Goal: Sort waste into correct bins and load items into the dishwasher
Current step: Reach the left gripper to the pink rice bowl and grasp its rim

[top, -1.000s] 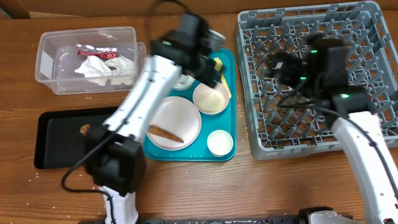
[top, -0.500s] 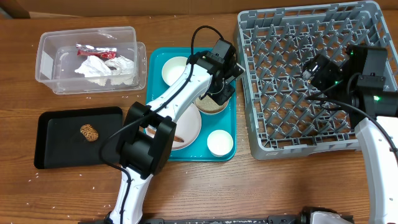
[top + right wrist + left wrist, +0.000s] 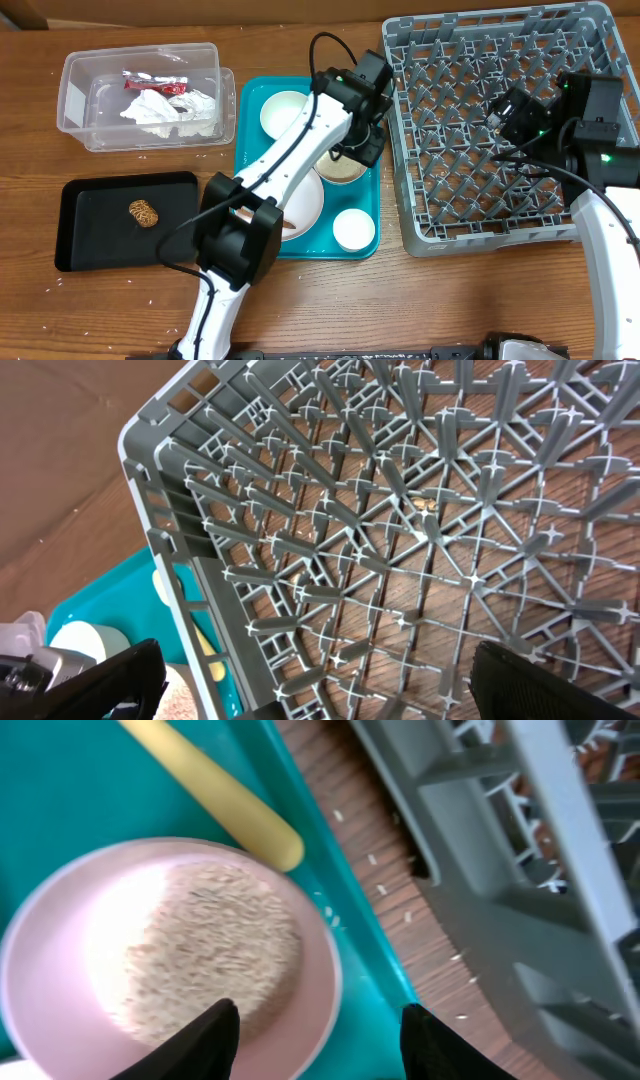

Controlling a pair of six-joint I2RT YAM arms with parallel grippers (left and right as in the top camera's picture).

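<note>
Overhead, I see the clear rectangular plastic tub point(image 3: 90, 110) at far left holding a crumpled white paper napkin point(image 3: 160, 108) and a small red-and-white wrapper point(image 3: 155, 84). Nearer, the shallow black rectangular tray point(image 3: 100, 235) holds a brown food piece point(image 3: 145, 212). On my left wrist view, the left tool point(image 3: 320, 1040) is partly open astride the right rim of a white bowl point(image 3: 60, 980) holding rice-like grains point(image 3: 220, 940), with a thin yellow plastic spoon point(image 3: 215, 790) just beyond. On the right wrist view, the right tool point(image 3: 320, 685) gapes wide over the large grey pegged plastic dish rack point(image 3: 400, 540).

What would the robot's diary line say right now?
left end effector: partly open, above rice bowl | yellow spoon: beside bowl | right end effector: open, over dish rack
</note>
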